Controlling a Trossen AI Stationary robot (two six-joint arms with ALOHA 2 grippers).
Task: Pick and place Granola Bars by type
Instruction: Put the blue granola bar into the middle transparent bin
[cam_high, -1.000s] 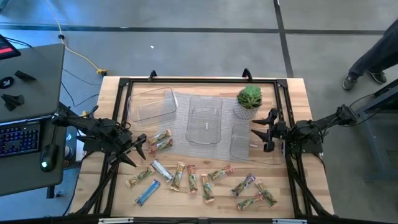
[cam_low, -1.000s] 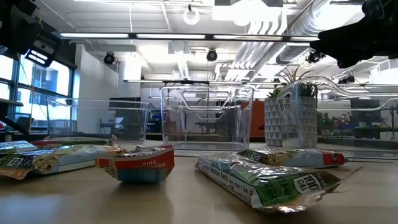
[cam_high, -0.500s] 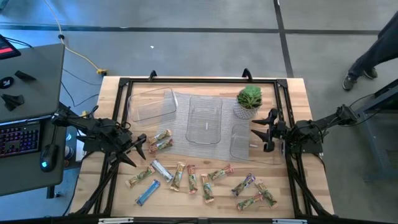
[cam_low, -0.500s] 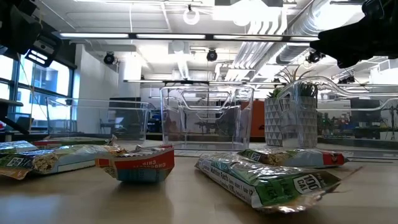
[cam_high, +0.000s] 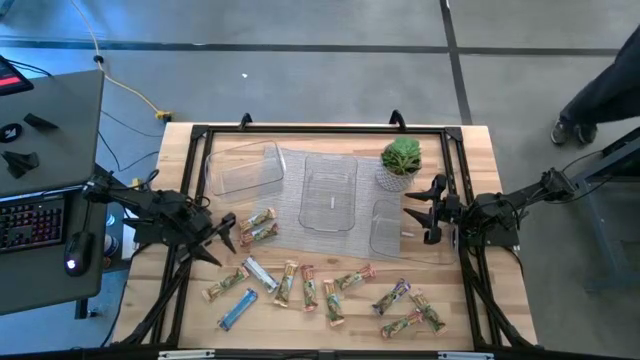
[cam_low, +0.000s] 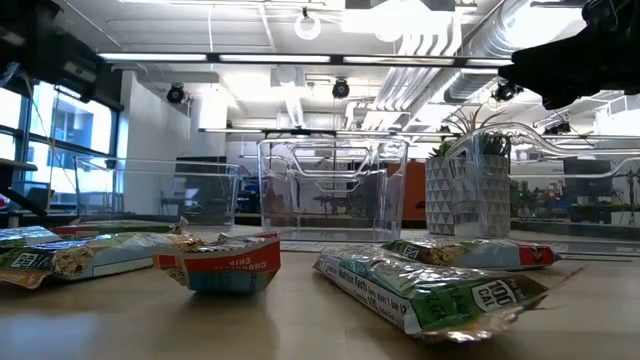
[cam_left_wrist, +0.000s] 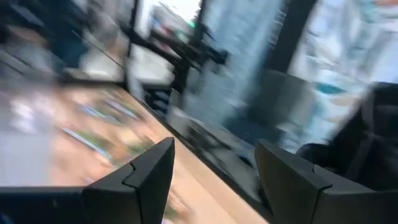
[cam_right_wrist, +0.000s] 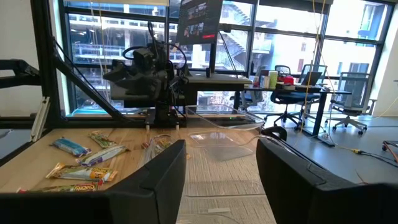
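Several granola bars in tan, green, blue, silver and purple wrappers lie flat on the near half of the wooden table (cam_high: 480, 160), from a pair (cam_high: 262, 226) on the left to a group (cam_high: 405, 308) on the right. In the low view, one bar (cam_low: 218, 265) and a green one (cam_low: 430, 290) are close up. My left gripper (cam_high: 225, 242) hovers open at the table's left side, beside the pair, pointing toward the middle. The left wrist view (cam_left_wrist: 214, 180) is blurred. My right gripper (cam_high: 412, 212) hovers open at the right side (cam_right_wrist: 221, 180), over the right clear tray.
Three clear plastic trays stand on a mat in the far half: left (cam_high: 245, 168), middle (cam_high: 330, 192) and right (cam_high: 385, 228). A small potted plant (cam_high: 400, 163) stands behind the right tray. A desk with a keyboard (cam_high: 35, 222) is left of the table. A person's legs (cam_high: 600, 95) show at far right.
My left gripper has turned a little about its wrist without leaving its place, and stays open. The bars and my right gripper have kept still.
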